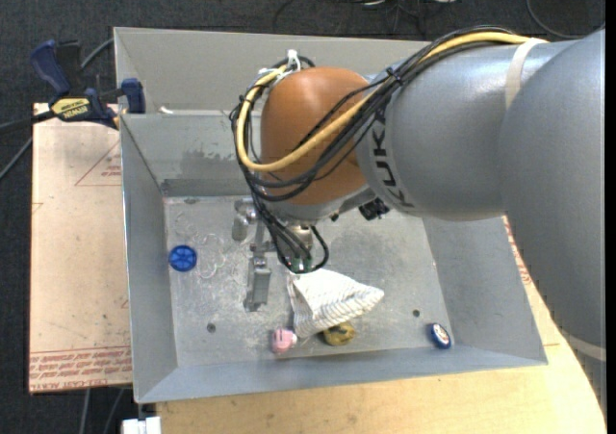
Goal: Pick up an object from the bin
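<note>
While the arm [462, 124] leans in from the right, its end effector [268, 290] hangs low just left of a crumpled white cloth [332, 299], the closest candidate for a pick; apart or together, one cannot tell. Folded and ribbed, the cloth slumps by the near wall of the bin [337, 371]

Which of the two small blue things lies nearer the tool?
The round blue cap near the left wall, left of the tool; the other blue piece lies far off by the right wall.

The white cloth [332, 299] hides part of a small yellow thing [338, 334] beneath it.
</note>
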`<state>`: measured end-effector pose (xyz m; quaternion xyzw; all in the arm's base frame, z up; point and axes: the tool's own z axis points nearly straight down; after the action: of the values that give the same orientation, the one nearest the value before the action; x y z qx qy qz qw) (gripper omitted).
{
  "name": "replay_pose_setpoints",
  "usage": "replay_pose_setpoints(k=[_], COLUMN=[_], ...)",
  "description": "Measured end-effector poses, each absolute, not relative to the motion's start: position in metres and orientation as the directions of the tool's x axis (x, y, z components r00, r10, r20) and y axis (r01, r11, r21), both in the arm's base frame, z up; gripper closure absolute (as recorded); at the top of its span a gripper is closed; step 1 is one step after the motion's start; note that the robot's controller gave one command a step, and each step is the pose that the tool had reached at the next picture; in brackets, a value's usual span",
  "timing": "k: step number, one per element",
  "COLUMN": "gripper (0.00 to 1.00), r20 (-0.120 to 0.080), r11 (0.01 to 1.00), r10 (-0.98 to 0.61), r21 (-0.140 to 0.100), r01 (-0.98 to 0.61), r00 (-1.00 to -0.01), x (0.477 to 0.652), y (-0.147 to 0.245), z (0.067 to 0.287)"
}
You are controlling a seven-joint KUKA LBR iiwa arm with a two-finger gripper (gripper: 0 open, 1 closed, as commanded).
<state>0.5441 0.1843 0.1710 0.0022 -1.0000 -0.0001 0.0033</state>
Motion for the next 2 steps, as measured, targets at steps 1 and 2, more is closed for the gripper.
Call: replay_pose_setpoints(k=[1, 2], gripper=[0.00, 0.00], r20=[0.000, 0.014], r11=[1.000, 0.999], r10=[0.000, -0.048], r21=[0.001, -0.003], r01=[0.000, -0.048], r00=[-1.000, -0.999], x=[0.546, 0.535], y=[0.183, 0.136], z=[0.176, 0.096])
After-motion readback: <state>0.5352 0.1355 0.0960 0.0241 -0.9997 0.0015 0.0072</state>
